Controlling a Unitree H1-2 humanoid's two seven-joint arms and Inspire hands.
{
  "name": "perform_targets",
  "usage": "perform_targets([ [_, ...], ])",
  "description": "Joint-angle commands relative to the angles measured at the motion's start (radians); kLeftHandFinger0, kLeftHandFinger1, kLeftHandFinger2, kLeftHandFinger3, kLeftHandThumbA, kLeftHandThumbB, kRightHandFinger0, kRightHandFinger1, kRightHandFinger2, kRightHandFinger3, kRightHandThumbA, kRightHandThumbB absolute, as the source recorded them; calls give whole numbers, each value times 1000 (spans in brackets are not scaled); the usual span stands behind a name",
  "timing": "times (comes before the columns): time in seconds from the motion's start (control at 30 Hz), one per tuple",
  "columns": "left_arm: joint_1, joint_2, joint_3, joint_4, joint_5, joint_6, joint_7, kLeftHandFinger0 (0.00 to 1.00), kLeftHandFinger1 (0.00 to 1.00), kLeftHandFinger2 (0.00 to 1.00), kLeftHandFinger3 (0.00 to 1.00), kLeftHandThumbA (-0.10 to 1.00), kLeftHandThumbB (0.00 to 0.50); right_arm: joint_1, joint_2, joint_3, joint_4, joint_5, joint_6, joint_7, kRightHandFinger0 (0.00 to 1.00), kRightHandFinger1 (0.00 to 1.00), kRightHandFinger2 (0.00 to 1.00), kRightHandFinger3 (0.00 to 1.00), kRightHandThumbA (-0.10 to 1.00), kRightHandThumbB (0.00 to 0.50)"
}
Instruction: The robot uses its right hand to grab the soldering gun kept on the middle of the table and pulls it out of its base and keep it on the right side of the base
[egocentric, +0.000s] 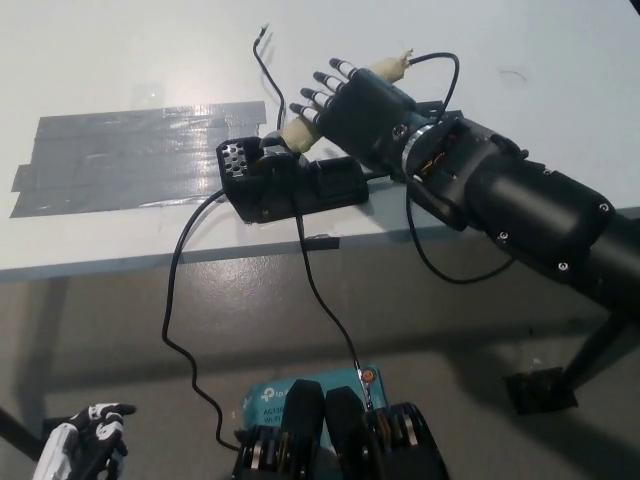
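— Where is the soldering gun (300, 133)?
— Its tip end sits in the black base (285, 182) near the table's front edge; the tape-wrapped handle slants up to the right.
— And the right hand (360, 108)?
— Lying over the handle; it is not gripping.
— The left hand (85, 450)?
— Low at the lower left, grip unclear.

I see my right hand (360, 100) lying over the soldering gun (300, 130), which sits in its base (285, 185) on the table (120, 60). Left hand (85, 445) rests lower left.
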Motion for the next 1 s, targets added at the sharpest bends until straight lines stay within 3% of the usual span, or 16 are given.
perform_targets([
  [0.0,10,16,-12,-23,7,-36,-18,25,90,145,276,314,421,-28,8,-43,-5,-76,12,8,1000,1000,1000,1000,229,342],
  [0.23,11,12,-38,-24,19,-36,-14,51,162,248,276,296,408,2,29,-49,38,-187,70,-72,1000,1000,1000,1000,305,361],
  [0.27,8,14,-41,-24,25,-36,-12,44,163,247,281,293,398,-5,30,-39,54,-210,60,-109,1000,1000,1000,1000,325,320],
  [0.3,6,16,-45,-26,32,-36,-10,35,154,241,287,298,383,-5,40,-55,70,-190,54,-126,1000,1000,1000,1000,191,151],
  [0.33,6,17,-48,-31,33,-29,-10,45,165,249,307,283,376,1,65,-92,104,-151,51,-158,927,843,770,1000,147,204],
  [0.37,6,18,-49,-31,32,-28,-12,41,156,242,319,274,367,2,72,-99,114,-153,54,-162,737,649,551,1000,109,196],
  [0.4,6,21,-51,-33,31,-23,-13,38,153,247,329,268,363,6,88,-112,143,-155,64,-190,609,530,459,1000,71,201],
  [0.57,-1,31,-79,-20,34,-53,-34,48,174,232,343,282,348,41,110,-155,230,-157,92,-262,411,419,424,1000,33,181],
  [0.67,-1,33,-88,-25,34,-39,-28,46,172,228,353,249,333,52,109,-154,268,-184,95,-346,202,237,303,1000,-31,142],
  [0.73,1,37,-95,-32,45,-31,-25,60,174,227,390,254,318,59,114,-185,274,-160,83,-402,14,22,121,1000,-100,122],
  [0.8,1,36,-95,-37,44,-22,-22,58,169,223,389,243,311,62,121,-198,285,-164,90,-455,0,0,10,1000,-100,135],
  [0.83,-4,41,-96,-32,45,-30,-26,52,161,217,393,242,303,61,124,-209,301,-160,79,-520,0,0,0,1000,-100,176],
  [0.87,-4,41,-97,-31,44,-38,-30,45,148,204,387,243,315,59,120,-207,305,-162,58,-554,0,0,0,1000,-100,173],
  [0.9,-2,44,-99,-32,44,-42,-35,56,160,211,384,258,321,50,117,-183,329,-191,53,-612,0,0,43,682,-51,206],
  [0.93,-1,44,-99,-32,44,-43,-35,57,161,211,383,259,321,49,119,-183,334,-192,52,-616,0,0,95,597,-47,209],
  [0.97,-1,45,-100,-28,47,-48,-36,65,170,217,382,260,319,44,119,-170,350,-208,51,-650,0,0,159,251,-12,225],
])
